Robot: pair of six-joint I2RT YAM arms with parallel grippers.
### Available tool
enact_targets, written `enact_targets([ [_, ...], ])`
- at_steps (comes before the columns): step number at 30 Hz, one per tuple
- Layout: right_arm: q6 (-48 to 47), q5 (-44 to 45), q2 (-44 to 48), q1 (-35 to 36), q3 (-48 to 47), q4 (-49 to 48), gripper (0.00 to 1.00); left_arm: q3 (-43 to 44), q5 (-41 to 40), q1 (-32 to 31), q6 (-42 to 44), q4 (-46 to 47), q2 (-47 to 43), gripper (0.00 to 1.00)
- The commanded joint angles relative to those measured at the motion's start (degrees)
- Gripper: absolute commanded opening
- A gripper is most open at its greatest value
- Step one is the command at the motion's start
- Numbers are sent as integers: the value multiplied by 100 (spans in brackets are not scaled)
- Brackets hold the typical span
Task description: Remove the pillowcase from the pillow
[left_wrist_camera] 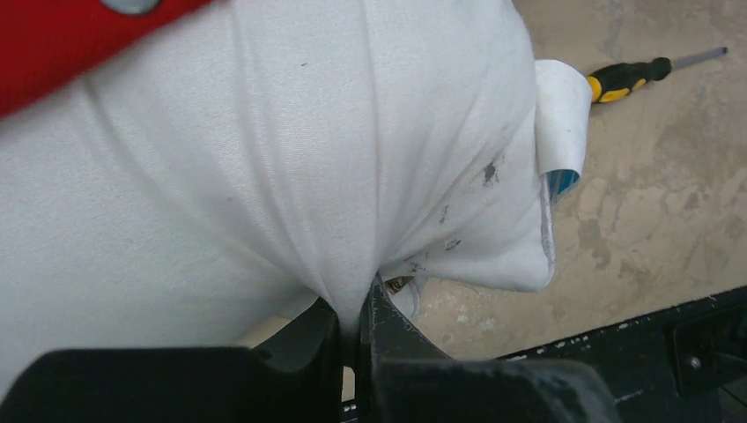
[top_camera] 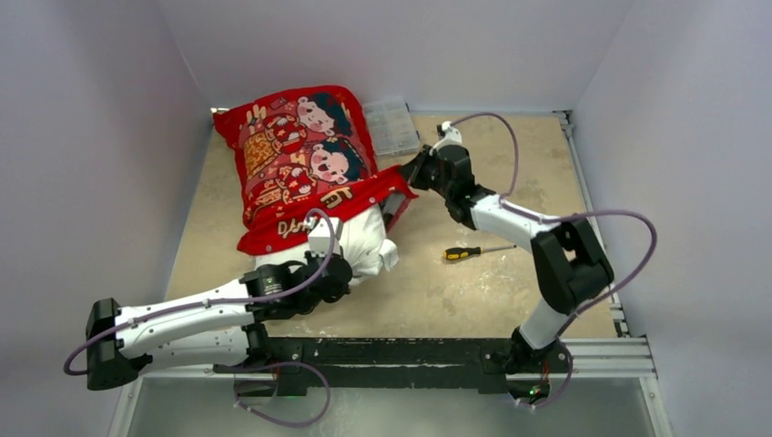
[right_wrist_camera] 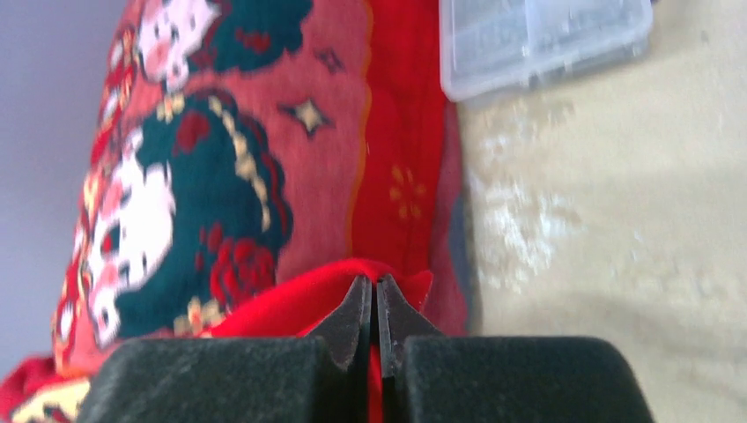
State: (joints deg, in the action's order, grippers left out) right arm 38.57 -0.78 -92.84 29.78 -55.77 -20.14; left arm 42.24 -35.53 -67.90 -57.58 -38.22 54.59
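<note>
Red printed fabric pillowcase (top_camera: 300, 155), upper left, has its edge pinched by the right gripper (right_wrist_camera: 377, 304). Below it, the left gripper (left_wrist_camera: 359, 313) clamps the plump white pillow (left_wrist_camera: 264, 159).

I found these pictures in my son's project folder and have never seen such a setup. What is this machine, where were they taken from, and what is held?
Two robot arms are bolted to a table, each ending in a two-finger gripper. The wide picture looks down from above; the other two come from cameras on the wrists. The left gripper pinches the bare white pillow; the right gripper pinches the red pillowcase that covers most of it. A screwdriver and a clear plastic box lie nearby.
</note>
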Motion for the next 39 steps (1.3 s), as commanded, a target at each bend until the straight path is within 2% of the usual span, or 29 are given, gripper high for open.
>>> enact_targets([
  [1, -38, 280, -749, -457, -1306, -456, 0, -128, 1236, -48, 832, 406, -492, 0],
  [9, -217, 104, -2247, -568, -3113, -368, 0, -296, 2185, -61, 1283, 1356, -632, 0],
  [16, -649, -308, -2199, -568, -2992, -550, 0, 3, 2185, -57, 1609, 2285, 226, 0],
  [18, -778, -324, -2052, -601, -2845, -506, 11, 160, 2153, -52, 1710, 2494, 575, 0],
  [20, -854, -251, -1860, -626, -2662, -425, 30, 352, 2118, -48, 1787, 2662, 994, 0],
  [24, -925, 52, -1275, -693, -2260, -260, 78, 639, 2160, -24, 1841, 2964, 1641, 0],
  [26, -890, 317, -857, -706, -2016, -171, 89, 731, 2198, 29, 1829, 3092, 1915, 0],
  [31, -684, 944, 121, -724, -1285, 92, 99, 801, 2682, 564, 1711, 3692, 2445, 0],
  [35, -451, 1233, 950, -728, -607, 240, 99, 1106, 2970, 945, 1715, 4306, 3050, 0],
  [38, -337, 1296, 1595, -726, -129, 303, 99, 1712, 3064, 1003, 1923, 4238, 3610, 0],
  [39, -353, 1374, 1794, -723, -3, 328, 99, 1898, 3076, 1010, 1975, 4173, 3754, 3],
])
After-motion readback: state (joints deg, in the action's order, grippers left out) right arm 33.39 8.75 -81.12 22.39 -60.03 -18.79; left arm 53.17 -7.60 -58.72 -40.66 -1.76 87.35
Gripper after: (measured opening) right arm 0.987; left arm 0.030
